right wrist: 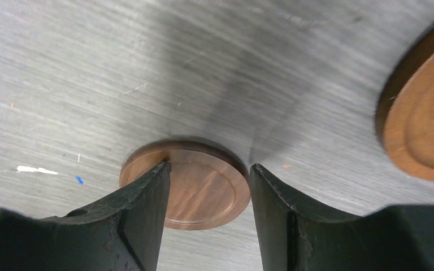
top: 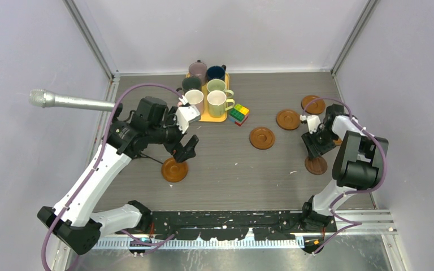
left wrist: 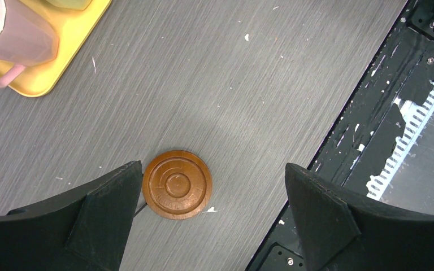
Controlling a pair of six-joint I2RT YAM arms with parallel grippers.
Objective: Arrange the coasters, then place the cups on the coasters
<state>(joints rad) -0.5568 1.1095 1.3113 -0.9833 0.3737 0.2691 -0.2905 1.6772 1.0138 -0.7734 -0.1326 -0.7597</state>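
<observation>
The right end effector [right wrist: 209, 167] is down at the surface [right wrist: 147, 68], its jaws partly apart around the dark coaster [right wrist: 203, 195]. That disc lies flat near the right edge of the work area. 1 finger sits over its left part and the other stands at its right rim. No clamp shows, so I read the jaws as open rather than gripping. A lighter coaster [right wrist: 424, 124] lies near it, not touching.

The left end effector [left wrist: 213, 169] hangs wide open and empty above the left coaster [left wrist: 177, 183]. This one lies flat just beside the inner edge of 1 finger, off centre in the gap. 3 more coasters [top: 287, 119] lie in a loose diagonal on the right half. The 6 cups [top: 219, 103] stand packed together on the yellow tray [top: 213, 117] at the far side, next to a coloured cube [top: 238, 114]. None is on a coaster.

The discs look stiff, light, low and smooth, so an off-centre pinch would probably make 1 skid or flip. The safest hold is likely across the full width, both fingers outside the rim and tips right down at the surface. The dark one looks flatter, which leaves less edge to catch. The cups are probably heavier, hard, slippery and easy to chip against their neighbours. Gripping a wall at the rim looks surest.
</observation>
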